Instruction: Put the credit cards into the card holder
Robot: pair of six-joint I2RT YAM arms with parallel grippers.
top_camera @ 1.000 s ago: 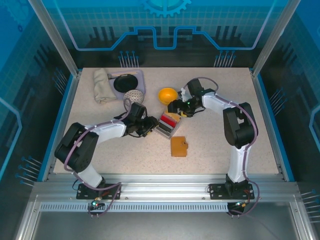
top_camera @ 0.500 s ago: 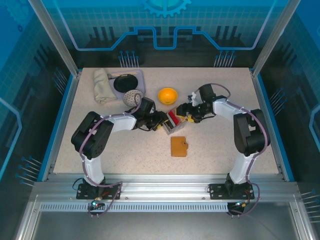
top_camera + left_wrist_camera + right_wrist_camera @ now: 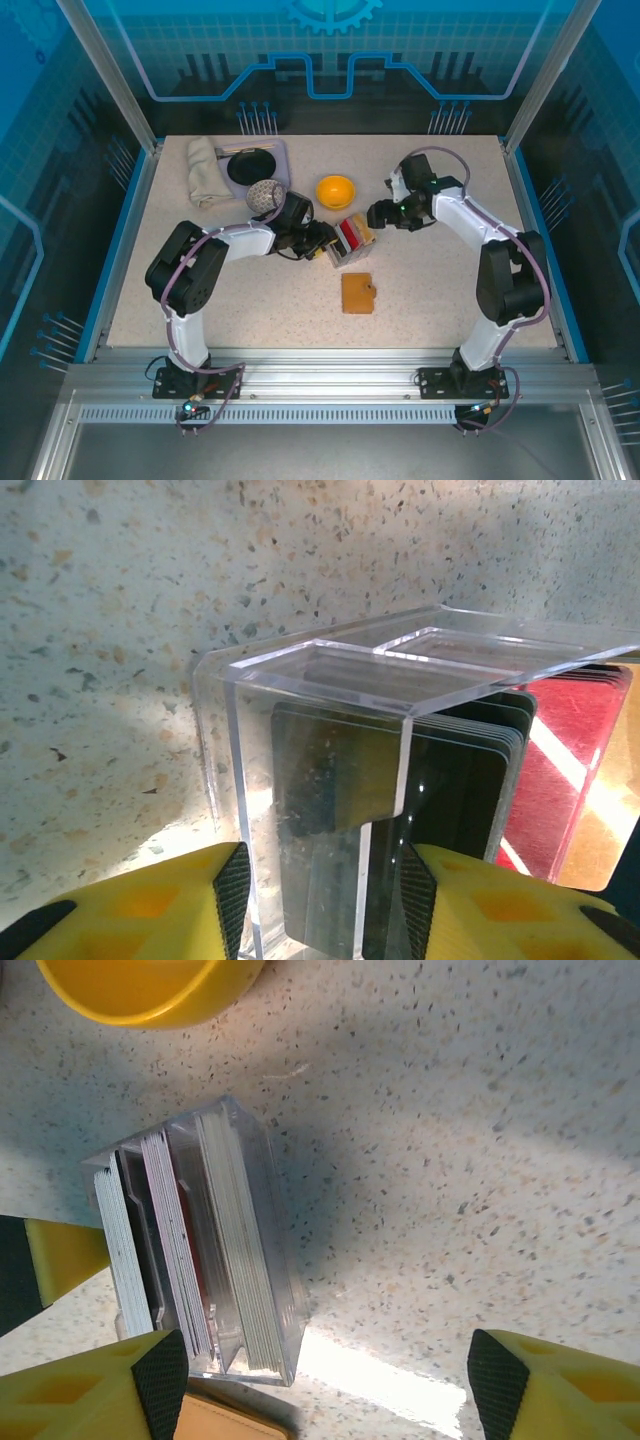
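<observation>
Cards [image 3: 230, 1240] stand on edge in one clear box [image 3: 320, 670], mid-desk [image 3: 450, 300]; the stacks are too tightly packed to count. Left tool [image 3: 320, 880] half closed, pads [image 3: 238, 880] clamping the box's end wall. One wallet [image 3: 357, 293] lies flat and shut, near the box but apart. One bowl [image 3: 335, 190] behind. Right tool [image 3: 325, 1360] spread wide, holding nothing, just right of the box.

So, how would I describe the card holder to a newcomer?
On the speckled table, find the orange bowl near the middle. Coming toward the near edge, you reach the card holder, the clear box, then the wallet: flat, tan-orange leather, opaque unlike the box.
</observation>
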